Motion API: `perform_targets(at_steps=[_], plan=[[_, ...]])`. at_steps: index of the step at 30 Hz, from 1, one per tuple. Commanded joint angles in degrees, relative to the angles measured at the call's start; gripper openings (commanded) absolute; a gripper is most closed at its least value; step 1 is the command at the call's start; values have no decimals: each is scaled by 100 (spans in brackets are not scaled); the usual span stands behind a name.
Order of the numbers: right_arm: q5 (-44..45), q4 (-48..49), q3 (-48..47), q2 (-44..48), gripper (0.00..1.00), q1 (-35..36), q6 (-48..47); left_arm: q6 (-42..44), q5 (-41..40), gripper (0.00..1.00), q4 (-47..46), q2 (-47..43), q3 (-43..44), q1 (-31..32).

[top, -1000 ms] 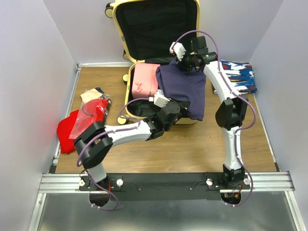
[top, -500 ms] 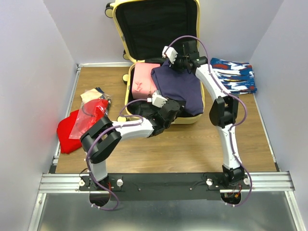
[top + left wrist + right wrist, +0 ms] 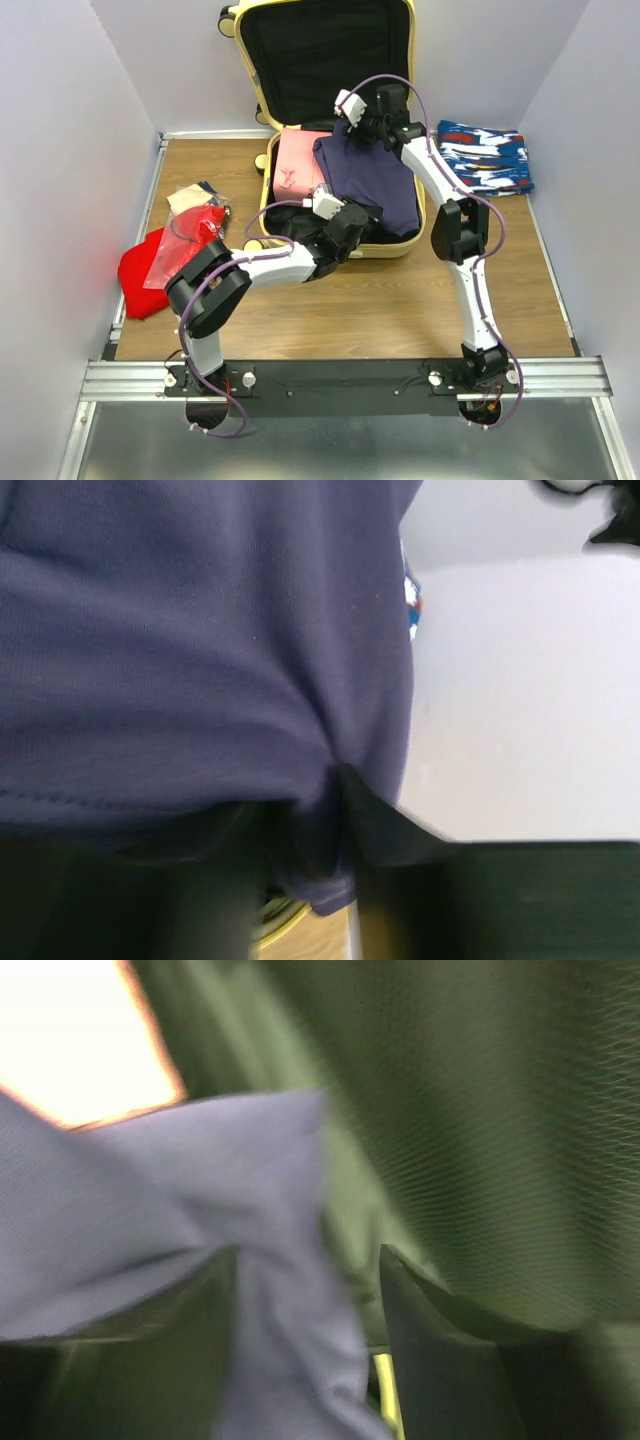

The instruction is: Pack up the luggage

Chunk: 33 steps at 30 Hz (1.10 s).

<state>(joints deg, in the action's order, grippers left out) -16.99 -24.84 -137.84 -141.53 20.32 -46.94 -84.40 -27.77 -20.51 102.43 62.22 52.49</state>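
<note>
Wooden tabletop (image 3: pixel 380 300) bears luggage (image 3: pixel 300 70) holding pink pouch (image 3: pixel 297 170) and navy garment (image 3: pixel 375 190); right fingers (image 3: pixel 440 1360) apart, left fingers (image 3: pixel 395 880) unclear.

folded garment (image 3: pixel 375 190) in luggage (image 3: pixel 320 65), pouch (image 3: pixel 298 168) left

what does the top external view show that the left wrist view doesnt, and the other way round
Only the top external view: the whole open luggage, a pink pouch inside it, and a red garment off to the left. Only the left wrist view: the navy garment close up, with its stitched hem line and a bunched fold hanging low. Both: that navy garment, which in the top view lies in the luggage beside the pouch.
</note>
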Motion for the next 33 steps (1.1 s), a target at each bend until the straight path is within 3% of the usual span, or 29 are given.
perform_targets(at_steps=[1,2,3,4,10,13,16,19,20,21,27,30,33], plan=[[362,928,99,345,74,51,158,459,413,58,-22,-460,-218,121],[407,928,108,494,76,43,185,529,430,65,-14,-574,-245,130],[425,937,134,591,77,43,255,582,456,84,-14,-819,-297,147],[460,955,143,679,79,43,316,652,518,92,-14,-952,-367,156],[740,990,257,1390,86,34,1045,1223,518,93,388,-2173,-623,332],[925,990,572,1811,86,-36,1625,1951,466,93,434,-2902,-894,332],[1171,981,1152,2251,86,-107,2170,3548,456,93,189,-3711,-1114,201],[1382,990,2127,2876,84,-186,2820,5562,2252,93,-172,-4231,-915,-719],[1426,972,2565,3138,83,-238,3022,5888,3337,93,63,-4258,-748,-1018],[1436,972,2743,3228,81,-273,3215,6709,3714,93,282,-4214,-528,-1613],[1146,972,3361,3265,60,-406,4254,7964,4007,96,2734,-2917,1765,-2752],[1163,972,2975,2852,55,-510,4579,8080,4735,96,3062,-2528,2268,-3480],[1154,964,2290,2193,50,-738,4904,7843,4860,96,2878,-2325,2347,-3974]])
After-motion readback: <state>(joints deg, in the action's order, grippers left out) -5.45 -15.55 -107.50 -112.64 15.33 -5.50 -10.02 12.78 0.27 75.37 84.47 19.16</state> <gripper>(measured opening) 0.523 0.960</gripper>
